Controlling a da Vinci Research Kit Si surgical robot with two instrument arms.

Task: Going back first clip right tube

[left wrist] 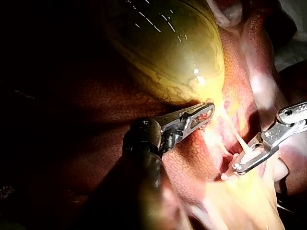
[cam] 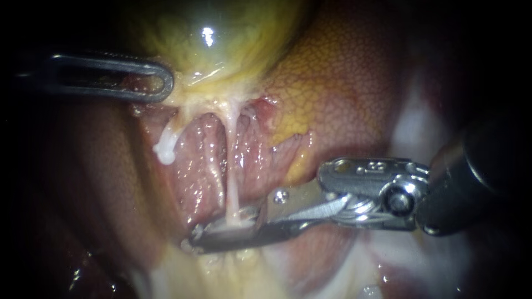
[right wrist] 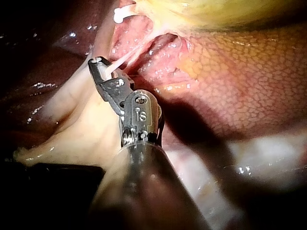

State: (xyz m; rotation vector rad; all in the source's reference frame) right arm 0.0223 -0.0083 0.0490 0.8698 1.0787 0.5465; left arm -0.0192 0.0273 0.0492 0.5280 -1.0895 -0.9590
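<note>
The yellow-green gallbladder (cam: 221, 39) lies at the top, lifted by my left instrument (cam: 160, 83), whose slotted jaws are shut on tissue at its lower edge. Two thin white tubes hang below it. The left tube (cam: 166, 148) ends in a short white stub. The right tube (cam: 233, 166) runs straight down into my right instrument (cam: 221, 232), whose jaws lie together on its lower end. In the left wrist view my left instrument (left wrist: 201, 117) grips the gallbladder's rim, with my right instrument (left wrist: 244, 163) beyond it. In the right wrist view, my right instrument (right wrist: 100, 67) holds the stretched tube (right wrist: 120, 62). A white clip shows on the left tube's end.
Reddish-brown liver (cam: 343, 88) surrounds the dissected pink bed (cam: 199, 160) between the tubes. Pale yellowish fat (cam: 221, 271) lies under my right instrument's jaws. White tissue (cam: 410, 127) sits behind its wrist joint.
</note>
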